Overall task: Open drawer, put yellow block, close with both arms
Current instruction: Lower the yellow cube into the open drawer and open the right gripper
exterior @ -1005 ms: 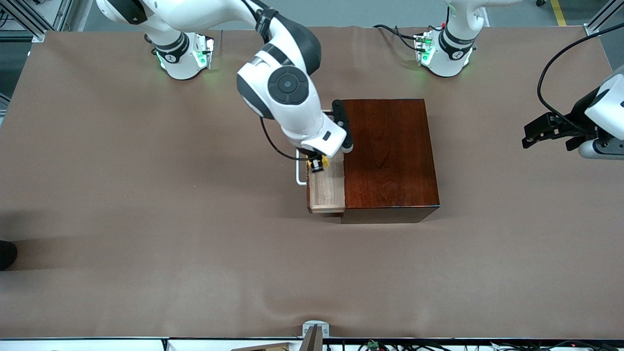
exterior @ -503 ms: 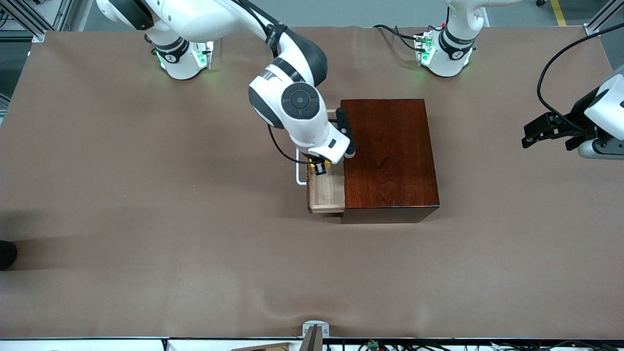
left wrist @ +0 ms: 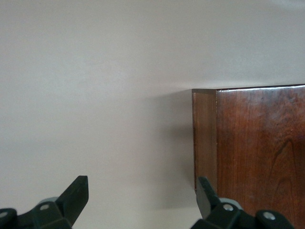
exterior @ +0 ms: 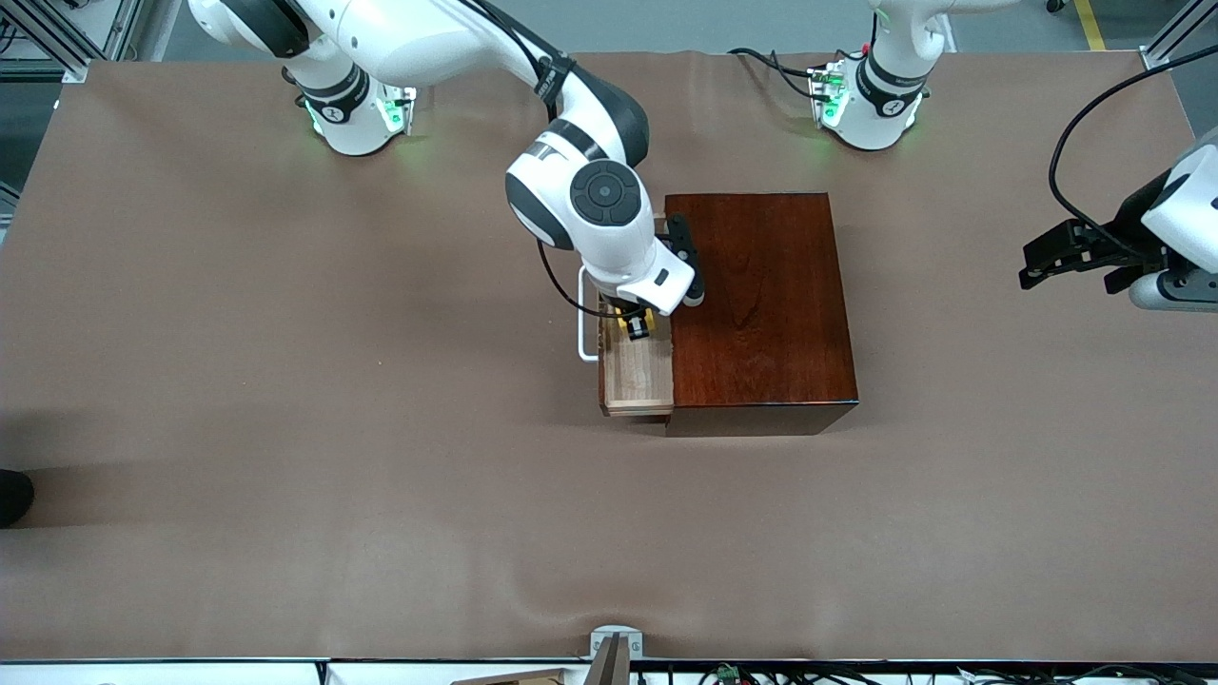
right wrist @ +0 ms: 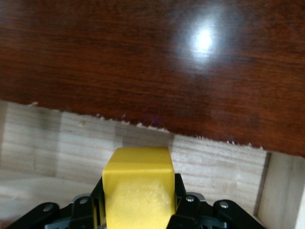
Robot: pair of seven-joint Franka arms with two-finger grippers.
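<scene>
The yellow block [exterior: 632,324] [right wrist: 138,188] is a small bright cube, and my right gripper [exterior: 637,327] [right wrist: 138,206] is shut on it. Both hang low over the open drawer [exterior: 636,376], a pale-wood tray [right wrist: 217,167] with a white bar handle [exterior: 582,323]. The drawer stands pulled out of the dark reddish-brown box [exterior: 761,300] [right wrist: 152,62] on the side toward the right arm's end. My left gripper [exterior: 1051,255] [left wrist: 141,200] waits open and empty over the table at the left arm's end, with the box's corner [left wrist: 257,143] ahead of it.
The brown mat [exterior: 285,428] covers the whole table. The two green-lit arm bases [exterior: 357,109] [exterior: 866,100] stand along its farthest edge from the front camera. A black cable [exterior: 1094,105] loops above the left wrist.
My right gripper has carried the yellow block a little toward the box and lower over the drawer. The left arm has not moved.
</scene>
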